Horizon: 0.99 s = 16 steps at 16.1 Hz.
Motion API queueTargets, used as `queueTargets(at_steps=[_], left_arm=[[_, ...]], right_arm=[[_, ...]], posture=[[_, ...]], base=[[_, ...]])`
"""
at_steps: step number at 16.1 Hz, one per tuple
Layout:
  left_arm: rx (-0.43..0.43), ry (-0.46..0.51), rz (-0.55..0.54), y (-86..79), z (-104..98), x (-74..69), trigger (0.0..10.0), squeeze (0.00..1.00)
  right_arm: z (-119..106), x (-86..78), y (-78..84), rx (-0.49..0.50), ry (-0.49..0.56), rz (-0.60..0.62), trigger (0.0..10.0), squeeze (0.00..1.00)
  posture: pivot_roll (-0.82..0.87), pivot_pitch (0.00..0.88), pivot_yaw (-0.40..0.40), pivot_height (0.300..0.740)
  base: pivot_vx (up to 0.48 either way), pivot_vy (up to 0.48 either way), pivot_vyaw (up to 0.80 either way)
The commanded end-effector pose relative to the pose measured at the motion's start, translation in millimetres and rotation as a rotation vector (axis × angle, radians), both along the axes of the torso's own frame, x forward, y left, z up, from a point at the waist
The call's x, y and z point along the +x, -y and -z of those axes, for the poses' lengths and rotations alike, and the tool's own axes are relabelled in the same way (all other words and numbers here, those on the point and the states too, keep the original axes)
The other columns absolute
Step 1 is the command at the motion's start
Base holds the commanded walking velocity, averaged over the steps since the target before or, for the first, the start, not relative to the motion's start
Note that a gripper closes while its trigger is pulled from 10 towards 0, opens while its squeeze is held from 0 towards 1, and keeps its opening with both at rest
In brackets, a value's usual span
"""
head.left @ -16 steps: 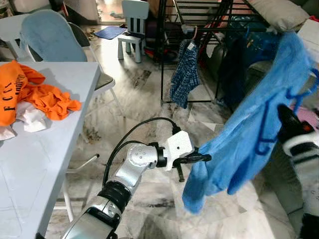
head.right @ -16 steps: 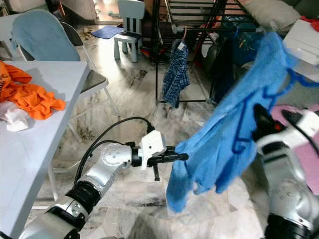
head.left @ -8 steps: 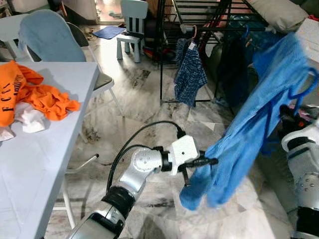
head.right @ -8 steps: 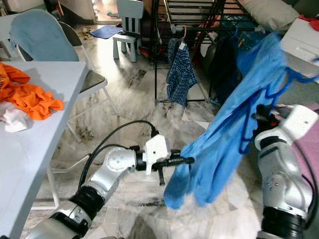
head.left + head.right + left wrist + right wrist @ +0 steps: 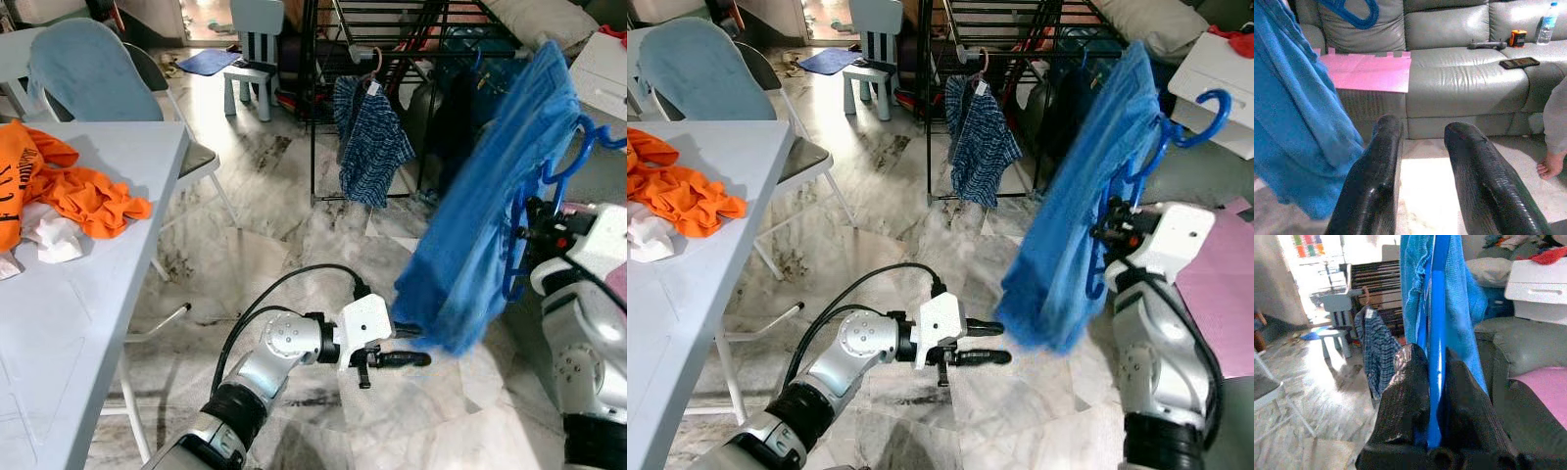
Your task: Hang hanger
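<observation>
while right fingers (image 5: 1436, 382) pinch the hanger (image 5: 1436, 333), left fingers (image 5: 1386, 171) gape.

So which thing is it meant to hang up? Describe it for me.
Start at the black drying rack, then come down to the right tool. It is shut on a bright blue plastic hanger carrying a plain blue garment, unlike the checked one on the rack.

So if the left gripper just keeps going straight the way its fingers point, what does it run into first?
Probably the hanging hem of the blue shirt, just off the line of the left gripper. Its wrist view shows open floor between the fingers, then the grey sofa beyond. Depth is unclear.
</observation>
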State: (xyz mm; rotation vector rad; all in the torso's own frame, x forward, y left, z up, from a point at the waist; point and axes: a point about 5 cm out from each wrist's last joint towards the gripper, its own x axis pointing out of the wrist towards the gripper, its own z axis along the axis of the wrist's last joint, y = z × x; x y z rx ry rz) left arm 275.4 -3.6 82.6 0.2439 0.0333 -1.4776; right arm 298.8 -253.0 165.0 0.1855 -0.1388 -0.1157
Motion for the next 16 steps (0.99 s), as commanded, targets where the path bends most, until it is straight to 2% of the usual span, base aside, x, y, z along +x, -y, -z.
queueTargets(at_steps=[1,3,7,9,10,13,16], left_arm=[[-0.013,-0.014,-0.014,-1.3,-2,2.3,10.0,1.00],[-0.016,0.007,-0.057,-8.1,-6,9.2,10.0,1.00],[-0.021,0.053,-0.247,-51.1,-20,41.1,10.0,1.00],[-0.026,0.067,-0.291,-56.4,-24,47.4,10.0,1.00],[-0.050,0.093,-0.328,-57.8,-33,54.4,10.0,1.00],[-0.059,0.188,-0.315,-55.3,-50,61.0,10.0,1.00],[0.001,0.308,-0.245,-61.5,-64,64.5,10.0,1.00]], right_arm=[[-7,-2.1,-7.2,-0.028,0.055,-0.047,10.0,0.00],[-3,-6.9,-10.7,-0.059,0.052,-0.081,10.0,0.00],[32,-39.6,-12.4,-0.183,-0.063,-0.219,10.0,0.00],[36,-45.7,-15.8,-0.201,-0.070,-0.255,10.0,0.00],[40,-52.1,-23.8,-0.235,-0.076,-0.319,10.0,0.00],[48,-62.6,-32.5,-0.269,-0.102,-0.439,10.0,0.00],[56,-79.1,-17.6,-0.302,-0.175,-0.535,10.0,0.00]], posture=[[0.01,0.000,-0.066,0.740],[0.01,0.000,-0.066,0.740],[0.03,0.000,-0.069,0.740],[0.02,0.000,-0.067,0.740],[0.02,0.000,-0.067,0.740],[0.03,0.000,-0.068,0.740],[0.03,0.000,-0.065,0.740]], base=[[0.000,0.000,0.00],[0.000,0.000,0.00],[0.000,0.000,0.00],[0.000,0.000,0.00],[0.000,0.000,0.00],[0.000,0.000,0.00],[0.000,0.000,0.00]])
